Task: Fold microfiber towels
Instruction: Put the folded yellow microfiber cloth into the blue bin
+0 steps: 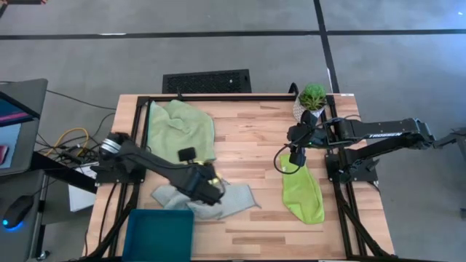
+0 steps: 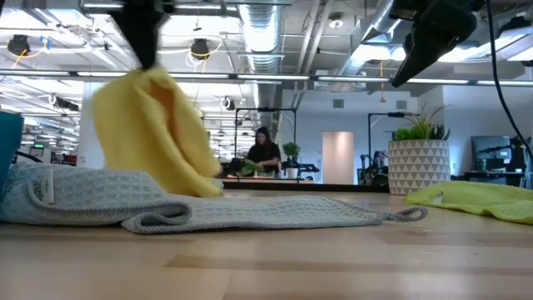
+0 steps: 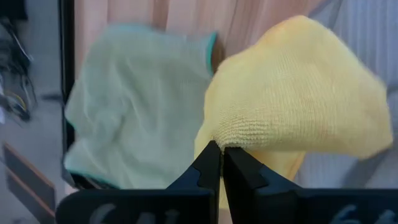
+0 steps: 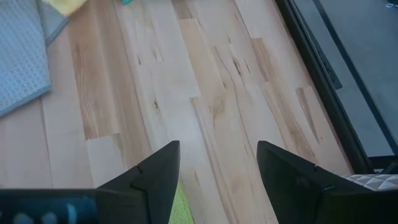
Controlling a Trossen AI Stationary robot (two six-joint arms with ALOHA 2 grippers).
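Note:
A bright yellow towel (image 2: 158,133) hangs bunched under my left gripper (image 3: 221,152), which is shut on it above the table's near left part (image 1: 209,185). Below it a pale grey-green towel (image 1: 226,198) lies crumpled flat on the wood. A sage green towel (image 1: 182,129) lies spread at the far left, and a lime green towel (image 1: 303,193) lies folded long at the right. My right gripper (image 4: 217,146) hangs open over bare wood beside the lime towel's far end (image 1: 295,159), touching nothing. My left gripper pinches the yellow towel's ribbed hem (image 3: 249,134) between its two fingertips. The fingers (image 2: 146,37) come from above, slanting down. The towel hangs slack below them in a bunch. Its lower tip (image 2: 210,187) is close to the grey-green towel; whether they touch, I cannot tell.
A teal plastic bin (image 1: 160,233) stands at the near left edge, next to the grey-green towel. A potted plant (image 1: 313,98) stands at the far right corner. Bare wood (image 1: 255,138) lies in the table's middle. A black frame rail (image 1: 145,138) borders the left side.

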